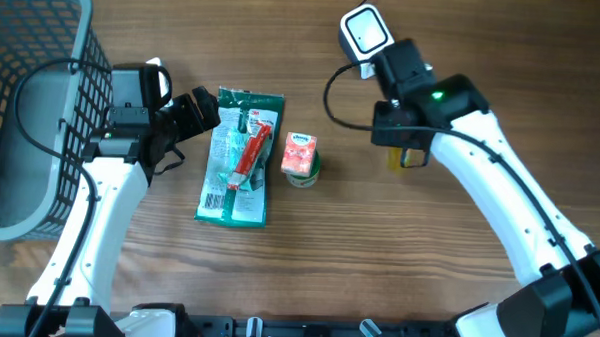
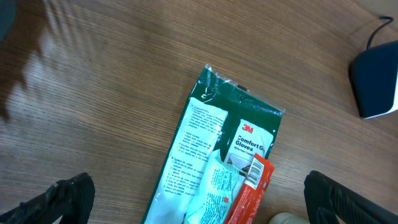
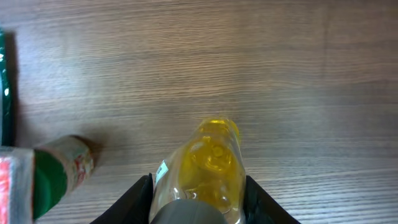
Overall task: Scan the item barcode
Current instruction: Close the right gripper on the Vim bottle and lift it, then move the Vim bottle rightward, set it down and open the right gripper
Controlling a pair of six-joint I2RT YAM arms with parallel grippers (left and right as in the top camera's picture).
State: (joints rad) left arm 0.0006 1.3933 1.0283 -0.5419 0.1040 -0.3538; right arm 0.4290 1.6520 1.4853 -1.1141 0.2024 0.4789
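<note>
My right gripper [image 3: 198, 194] grips the yellow bottle [image 3: 210, 158], left gripper [image 2: 202, 198] wide open; prob light, slick plastic (squishy?), hold mid-body imo

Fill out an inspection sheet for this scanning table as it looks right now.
Surface: wooden table, no spills seen.
Job's things: yellow bottle in the right gripper; scanner at the far edge.
Clutter: green glove packet with a red-and-white pack on it; small container beside it.
Grippers: left gripper open, empty, near the packet; right closed on the bottle.
Cables: scanner cable runs off the far edge.
Surroundings: grey basket, left side.
</note>
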